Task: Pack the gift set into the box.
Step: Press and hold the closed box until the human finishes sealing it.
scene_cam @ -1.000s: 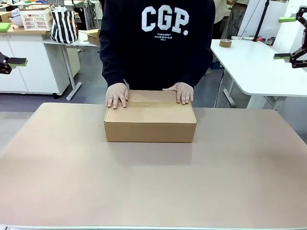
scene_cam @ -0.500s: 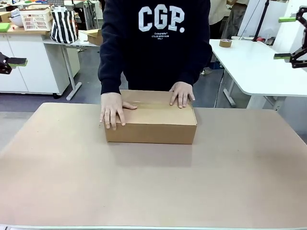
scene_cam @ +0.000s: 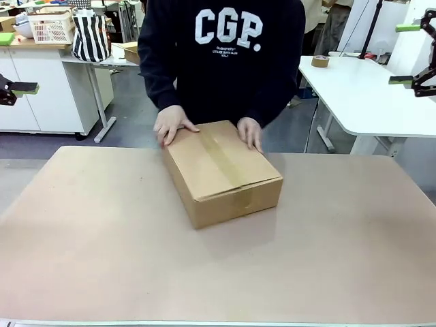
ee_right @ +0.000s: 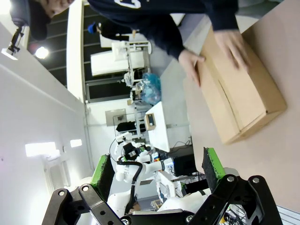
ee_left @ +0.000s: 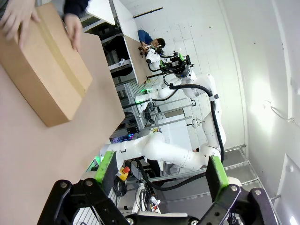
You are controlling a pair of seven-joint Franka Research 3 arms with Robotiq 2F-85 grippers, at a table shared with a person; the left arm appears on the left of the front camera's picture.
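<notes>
Front view: large plain brown cardboard box, tape-sealed, skewed at table centre. One hand flat on 11 o'clock corner, other hand on 1 o'clock edge. Left gripper and right gripper raised, fingers apart, empty.

**The tally, kind by kind**

From where I stand, the table carries a single box, with one strip of tape running along its top. One person stands behind it with two hands on the box: one hand and the other hand. There are two grippers, the left gripper and the right gripper, each with two green-padded fingers, so four in all. Farther back I count one roll of tape, one striped bag, one white basket and one smaller carton.
</notes>
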